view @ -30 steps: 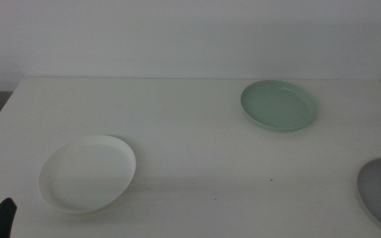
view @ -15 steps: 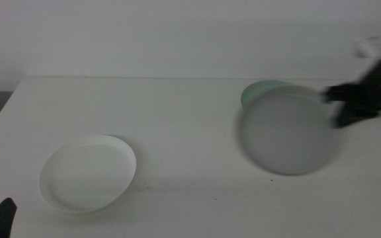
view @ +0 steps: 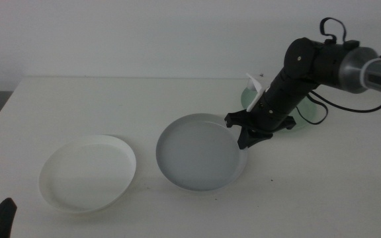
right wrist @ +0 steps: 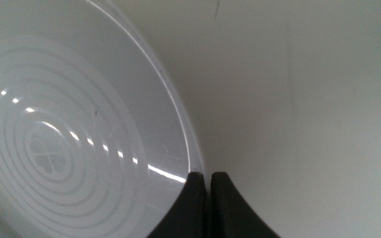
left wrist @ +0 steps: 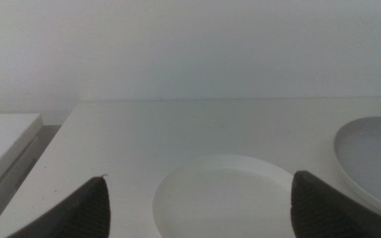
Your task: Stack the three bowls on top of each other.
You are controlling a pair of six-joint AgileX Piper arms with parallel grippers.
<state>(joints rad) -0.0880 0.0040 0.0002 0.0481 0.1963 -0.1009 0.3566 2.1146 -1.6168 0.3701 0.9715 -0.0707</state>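
Note:
The white bowl (view: 88,173) lies on the table's front left. My right gripper (view: 242,137) reaches in from the right and is shut on the right rim of the grey bowl (view: 200,153), holding it tilted, low over the table's middle, to the right of the white bowl. The right wrist view shows the jaws (right wrist: 204,182) pinching the grey bowl's rim (right wrist: 65,152). The mint green bowl (view: 246,99) sits at the back right, mostly hidden behind the right arm. My left gripper (view: 2,219) waits at the front left corner, open (left wrist: 200,177), facing the white bowl (left wrist: 223,192).
The white table (view: 144,106) ends at a pale wall behind. A lower white surface (left wrist: 2,142) stands beyond the table's left edge. The grey bowl (left wrist: 372,155) also shows in the left wrist view.
The right arm has carried the grey bowl from the right side, past the green bowl, leftward and down to the table's middle. The left gripper has not moved.

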